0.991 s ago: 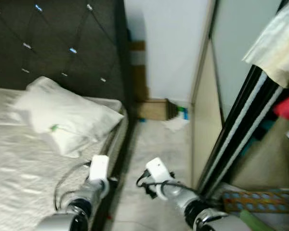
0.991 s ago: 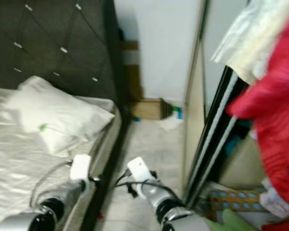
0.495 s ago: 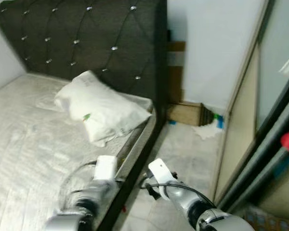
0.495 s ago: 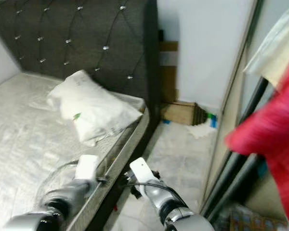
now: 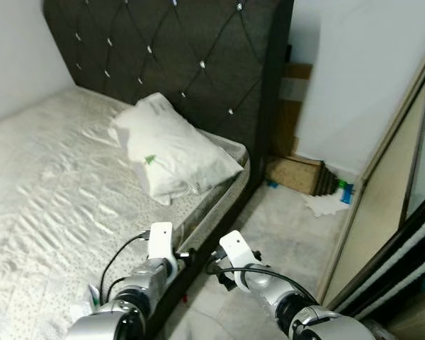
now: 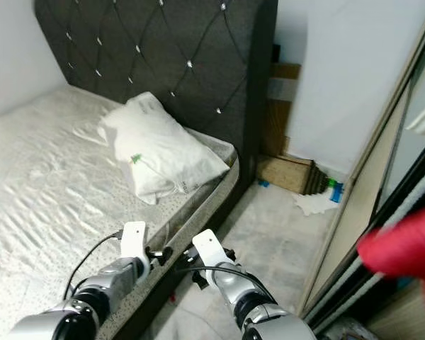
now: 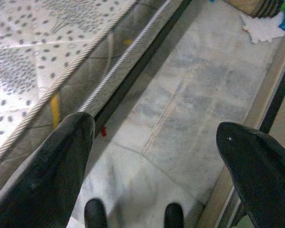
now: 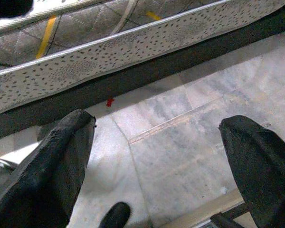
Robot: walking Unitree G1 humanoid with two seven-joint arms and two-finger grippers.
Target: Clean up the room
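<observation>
**Soft litter on the floor, both grippers spread and empty**

Plainly, the nearest job for tidying is the crumpled white paper or cloth [image 5: 326, 204] lying on the marble floor [image 5: 283, 227] at the far end of the aisle, just beside a stack of flattened cardboard [image 5: 297, 173] and a small green-and-blue bottle [image 5: 346, 191]. It looks light, limp and easy to crush, so a pinch on a raised fold near its middle should lift it; taken by an edge, it would probably trail.

On the bed [image 5: 49, 184] a white pillow [image 5: 171, 152] rests against the dark tufted headboard [image 5: 177, 57]; soft and bulky, it is best taken by a corner.

Both arms are held low. The left gripper [image 7: 154, 142] and right gripper [image 8: 156, 137] have fingers wide apart, holding nothing, above the floor beside the mattress edge [image 8: 133, 42].
</observation>
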